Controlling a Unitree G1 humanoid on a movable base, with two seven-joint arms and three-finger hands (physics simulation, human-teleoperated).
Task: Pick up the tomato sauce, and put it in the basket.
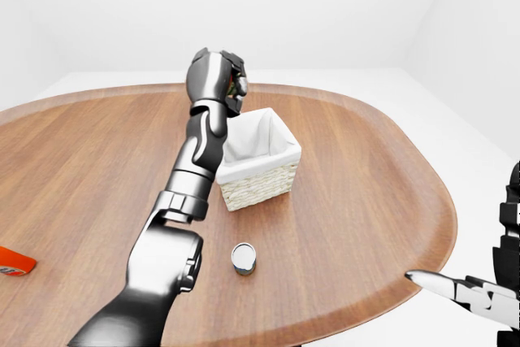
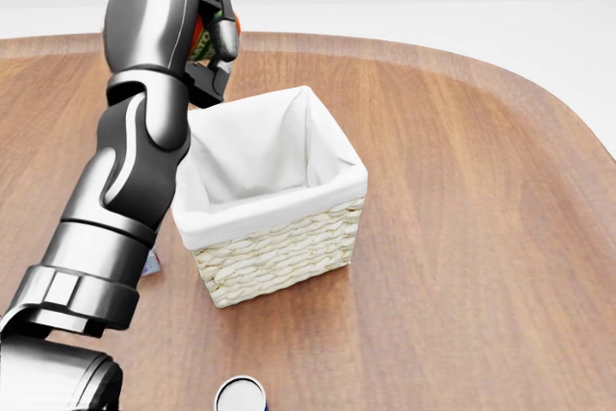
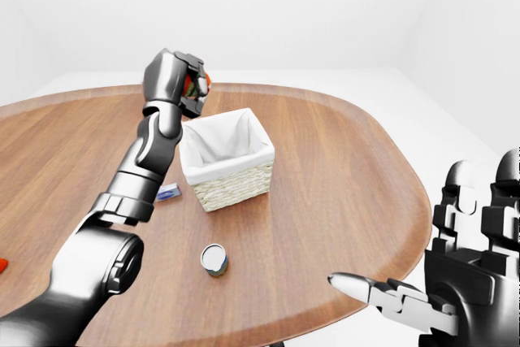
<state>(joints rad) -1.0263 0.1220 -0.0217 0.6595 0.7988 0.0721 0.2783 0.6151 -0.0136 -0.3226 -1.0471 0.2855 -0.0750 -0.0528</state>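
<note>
One wide oval wooden table [image 3: 325, 168] fills most of every view, its rim curving away at the right. Near its middle stands a square wicker basket [image 2: 279, 247] lined with white cloth, upright and with nothing visible inside. The left arm rises from the lower left of the head view, and the left hand [image 2: 197, 36] is raised above the basket's left rim, fingers closed round the tomato sauce [image 2: 204, 38], of which only slivers of red and green show between them. The right hand [image 3: 455, 282] hangs off the table's edge at the lower right of the right-eye view, fingers spread open and holding nothing. Below the basket a small round can [image 3: 214, 258] stands upright, well apart from it. A small blue box [image 3: 168, 193] lies flat just left of the basket. A red packet [image 1: 15, 260] lies at the far left edge of the left-eye view.
</note>
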